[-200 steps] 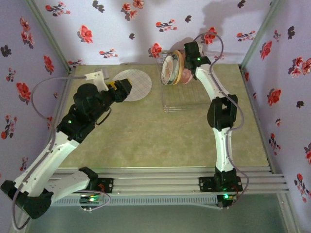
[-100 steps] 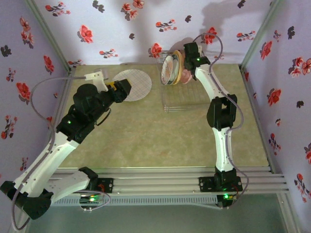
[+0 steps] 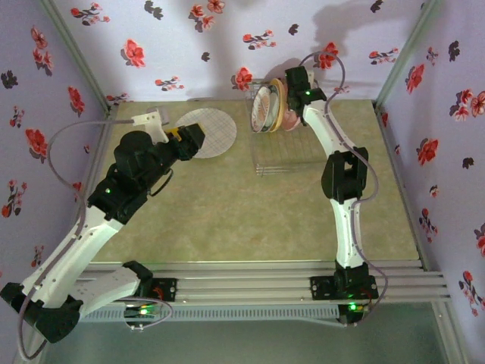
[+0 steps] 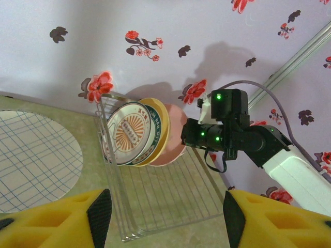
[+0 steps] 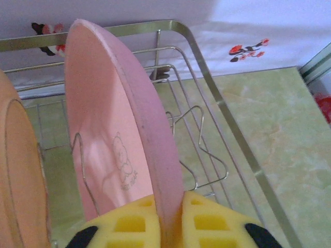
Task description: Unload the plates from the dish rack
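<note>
The wire dish rack (image 3: 284,158) stands at the back of the table with four plates upright at its far end. From the left wrist view they are a sunburst plate (image 4: 129,133), a green-rimmed plate, an orange-yellow plate (image 4: 161,114) and a pink plate (image 4: 173,142). My right gripper (image 5: 173,217) is shut on the rim of the pink plate (image 5: 119,113), one yellow pad on each side. It sits above the rack's far end (image 3: 292,102). A grid-patterned plate (image 3: 211,129) lies flat on the table to the rack's left. My left gripper (image 3: 195,141) hovers open at that plate's near edge, holding nothing.
The rack's wire back and side rail (image 5: 207,77) run close beside the pink plate. The flowered back wall (image 3: 227,45) is right behind the rack. Bare table (image 3: 242,212) lies in front of the rack.
My right gripper's jaws have closed onto the pink plate's rim. The left arm and the plates have not moved.
</note>
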You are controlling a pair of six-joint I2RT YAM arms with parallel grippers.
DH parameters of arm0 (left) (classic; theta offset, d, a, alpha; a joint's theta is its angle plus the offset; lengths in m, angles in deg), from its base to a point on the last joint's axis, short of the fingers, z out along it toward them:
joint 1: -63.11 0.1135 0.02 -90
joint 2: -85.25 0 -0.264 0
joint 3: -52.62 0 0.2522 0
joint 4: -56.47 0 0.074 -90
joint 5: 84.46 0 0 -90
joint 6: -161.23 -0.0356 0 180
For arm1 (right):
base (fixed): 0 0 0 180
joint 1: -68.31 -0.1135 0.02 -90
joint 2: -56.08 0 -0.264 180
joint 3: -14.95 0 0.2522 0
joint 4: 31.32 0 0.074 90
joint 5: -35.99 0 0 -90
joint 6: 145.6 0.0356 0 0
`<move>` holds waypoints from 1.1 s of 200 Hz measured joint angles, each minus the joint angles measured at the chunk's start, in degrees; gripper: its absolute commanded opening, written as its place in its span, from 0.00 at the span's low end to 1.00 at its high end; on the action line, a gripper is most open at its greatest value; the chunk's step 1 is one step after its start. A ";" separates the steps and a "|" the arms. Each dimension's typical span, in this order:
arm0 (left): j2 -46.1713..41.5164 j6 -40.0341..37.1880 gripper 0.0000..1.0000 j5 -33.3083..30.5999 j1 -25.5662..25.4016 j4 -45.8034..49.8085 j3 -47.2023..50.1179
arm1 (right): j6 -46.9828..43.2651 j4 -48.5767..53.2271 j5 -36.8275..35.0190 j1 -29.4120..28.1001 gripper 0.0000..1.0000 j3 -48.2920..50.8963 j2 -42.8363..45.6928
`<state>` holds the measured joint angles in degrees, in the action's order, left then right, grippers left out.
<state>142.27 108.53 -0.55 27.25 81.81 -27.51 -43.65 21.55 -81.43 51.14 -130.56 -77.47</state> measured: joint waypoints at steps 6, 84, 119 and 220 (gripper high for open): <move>0.00 0.02 0.62 0.00 0.00 0.00 0.00 | -0.44 0.13 -0.79 -0.15 0.06 -0.20 -0.15; 0.00 0.02 0.62 -0.37 -0.04 -0.02 0.00 | -4.63 0.74 -10.10 -2.82 0.00 -2.93 -0.83; -0.02 0.02 0.62 -0.37 -0.04 -0.85 0.00 | -6.93 0.72 -16.28 -4.28 0.00 -3.32 -0.83; 0.02 0.31 0.62 -0.35 -0.04 -3.93 0.00 | -10.56 -0.46 -23.96 -4.50 0.00 -0.98 5.49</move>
<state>142.29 108.83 -0.90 27.21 77.87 -27.51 -54.21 21.09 -105.39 46.64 -131.54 -71.99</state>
